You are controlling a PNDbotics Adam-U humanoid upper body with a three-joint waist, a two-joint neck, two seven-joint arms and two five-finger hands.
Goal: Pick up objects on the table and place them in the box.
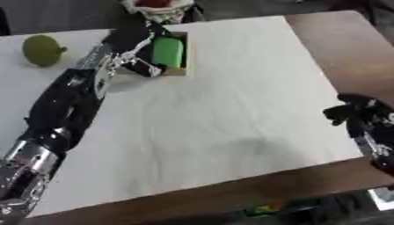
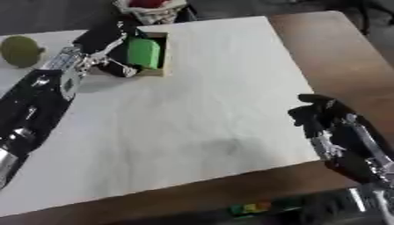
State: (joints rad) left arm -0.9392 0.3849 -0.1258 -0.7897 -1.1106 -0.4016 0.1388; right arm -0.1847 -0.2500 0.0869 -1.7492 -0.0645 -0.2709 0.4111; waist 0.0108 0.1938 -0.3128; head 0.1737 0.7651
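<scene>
At the far left of the white tabletop (image 1: 215,110) sat a round olive-green object (image 1: 41,50) with a small stub pointing to its right, alone and well apart from everything else. To its right the robot's left arm ran from the near left corner up toward the far edge, black with silver joints. The left hand (image 1: 138,41) was at the small open box (image 1: 184,52), a shallow cardboard-coloured container standing near the far edge of the white top. A bright green block (image 1: 168,52) lay inside the box, upright along its length, and the hand's dark fingers lay just beside and against its left side, with the thumb stretched along the outside of the near end of the box. Whether those fingers were curled around the green block or only resting beside it could not be told from either view.

Beyond the box, off the far edge, stood a pale container (image 1: 162,9) with something red in it.

The middle of the white top stretched away to the right, where it ended against bare brown wood (image 2: 338,57). Over that wood at the near right was the right hand (image 2: 323,116), held clear of any object, with its dark fingers bent inward and nothing between them, and the forearm trailing off toward the near right corner.
</scene>
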